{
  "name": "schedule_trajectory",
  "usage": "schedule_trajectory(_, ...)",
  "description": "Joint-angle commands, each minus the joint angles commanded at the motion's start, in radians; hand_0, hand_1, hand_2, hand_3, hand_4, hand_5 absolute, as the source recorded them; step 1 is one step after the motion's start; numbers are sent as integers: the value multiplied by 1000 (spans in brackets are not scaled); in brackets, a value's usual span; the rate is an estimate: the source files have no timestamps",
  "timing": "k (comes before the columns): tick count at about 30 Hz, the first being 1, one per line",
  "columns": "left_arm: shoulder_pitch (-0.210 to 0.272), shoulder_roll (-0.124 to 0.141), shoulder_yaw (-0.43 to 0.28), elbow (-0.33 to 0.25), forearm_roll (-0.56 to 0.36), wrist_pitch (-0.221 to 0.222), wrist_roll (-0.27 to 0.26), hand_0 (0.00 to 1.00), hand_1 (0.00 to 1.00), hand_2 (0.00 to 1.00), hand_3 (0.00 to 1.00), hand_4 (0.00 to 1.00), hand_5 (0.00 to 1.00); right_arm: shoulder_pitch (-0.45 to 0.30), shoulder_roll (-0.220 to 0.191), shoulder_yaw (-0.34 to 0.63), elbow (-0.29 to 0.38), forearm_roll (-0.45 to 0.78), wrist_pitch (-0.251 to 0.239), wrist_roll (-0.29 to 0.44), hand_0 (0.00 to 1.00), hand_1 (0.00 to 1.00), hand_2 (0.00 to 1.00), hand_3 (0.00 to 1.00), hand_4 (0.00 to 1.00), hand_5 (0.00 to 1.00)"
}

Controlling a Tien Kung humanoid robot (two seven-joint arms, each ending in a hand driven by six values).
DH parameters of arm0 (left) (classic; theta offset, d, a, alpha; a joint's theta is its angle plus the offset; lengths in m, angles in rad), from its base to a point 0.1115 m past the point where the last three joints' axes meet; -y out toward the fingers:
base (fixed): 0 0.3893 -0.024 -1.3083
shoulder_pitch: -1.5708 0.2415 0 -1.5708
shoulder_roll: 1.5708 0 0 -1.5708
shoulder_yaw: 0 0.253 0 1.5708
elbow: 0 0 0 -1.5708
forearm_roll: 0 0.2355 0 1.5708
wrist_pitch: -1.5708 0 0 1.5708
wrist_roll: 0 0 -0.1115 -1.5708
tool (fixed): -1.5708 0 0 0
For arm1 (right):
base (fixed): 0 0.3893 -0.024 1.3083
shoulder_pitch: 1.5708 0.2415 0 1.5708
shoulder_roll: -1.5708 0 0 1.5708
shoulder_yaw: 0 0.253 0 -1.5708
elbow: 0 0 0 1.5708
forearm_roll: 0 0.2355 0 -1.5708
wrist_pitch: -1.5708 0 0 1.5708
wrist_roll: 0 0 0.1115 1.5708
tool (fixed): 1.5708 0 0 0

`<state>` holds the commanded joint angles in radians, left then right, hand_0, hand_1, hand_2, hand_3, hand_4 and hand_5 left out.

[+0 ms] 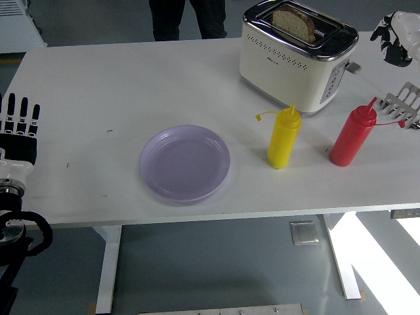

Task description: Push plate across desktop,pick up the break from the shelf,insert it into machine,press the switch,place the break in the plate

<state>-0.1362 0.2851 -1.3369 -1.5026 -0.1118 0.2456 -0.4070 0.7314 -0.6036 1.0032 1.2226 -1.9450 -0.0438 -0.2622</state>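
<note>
A cream toaster (295,59) stands at the back right of the table, and a slice of bread (293,23) sticks up out of its slot. Its lever (353,66) juts from the right end. The lilac plate (185,163) lies near the table's middle front with nothing on it. My right hand (395,34) hangs at the top right edge, up and to the right of the toaster and touching nothing. At the left edge rests my left hand (20,128), fingers straight and holding nothing.
A yellow squeeze bottle (283,138) and a red one (351,136) stand in front of the toaster. A metal toast rack (403,105) sits at the right edge. A person in dark trousers (187,16) stands behind the table (98,85).
</note>
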Motion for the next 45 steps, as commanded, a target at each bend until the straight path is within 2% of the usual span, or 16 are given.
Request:
schedule_trajectory(3, 1, 0, 0, 0, -1, 0, 0, 795, 744, 714, 697, 662, 998, 4, -6, 26, 30, 7, -26, 10, 443, 415, 620, 541, 91, 2)
schedule_trajectory(4, 2, 0, 1, 1, -1, 0, 0, 795, 744, 714, 696, 662, 998, 6, -7, 29, 38, 14, -36, 14, 441, 526, 633, 568, 333, 2)
schedule_trajectory(9, 3, -1, 3, 1, -4, -1, 2, 795, 744, 714, 696, 662, 998, 45, -3, 12, 78, 87, -85, 46, 441, 526, 633, 568, 333, 2)
schedule_trajectory(10, 3, -1, 4, 1, -5, -2, 2, 795, 743, 714, 695, 662, 998, 56, -1, 2, 81, 101, -87, 49, 628, 657, 683, 661, 591, 43)
schedule_trajectory(15, 1, -2, 10, 5, -16, -7, 6, 795, 743, 714, 695, 662, 998, 132, 18, -69, 78, 196, -88, 47, 628, 657, 683, 661, 591, 43)
schedule_trajectory(16, 1, -2, 11, 6, -18, -7, 6, 795, 743, 713, 695, 662, 998, 151, 24, -87, 69, 216, -90, 48, 725, 696, 705, 681, 605, 40)
schedule_trajectory(17, 1, -2, 12, 6, -19, -8, 7, 795, 743, 713, 695, 662, 998, 166, 30, -100, 59, 230, -93, 48, 725, 696, 705, 681, 605, 40)
schedule_trajectory(25, -4, 1, 25, 8, -23, -9, 6, 794, 742, 712, 694, 663, 998, 324, 127, -251, -115, 325, -117, 66, 736, 702, 711, 686, 634, 66)
schedule_trajectory(30, -7, 4, 31, 9, -25, -9, 5, 792, 742, 712, 695, 664, 998, 403, 194, -308, -235, 388, -117, 70, 730, 703, 715, 689, 647, 89)
schedule_trajectory(39, -12, 8, 41, 14, -25, -9, 4, 792, 742, 711, 694, 664, 998, 498, 295, -386, -443, 497, -99, 60, 732, 708, 723, 696, 664, 123)
schedule_trajectory(40, -13, 8, 42, 14, -25, -9, 4, 793, 741, 711, 694, 664, 998, 506, 306, -395, -463, 504, -96, 57, 736, 718, 735, 708, 697, 183)
schedule_trajectory(45, -14, 9, 45, 16, -25, -9, 3, 793, 741, 711, 694, 664, 998, 532, 346, -426, -556, 516, -77, 37, 736, 718, 735, 708, 697, 183)
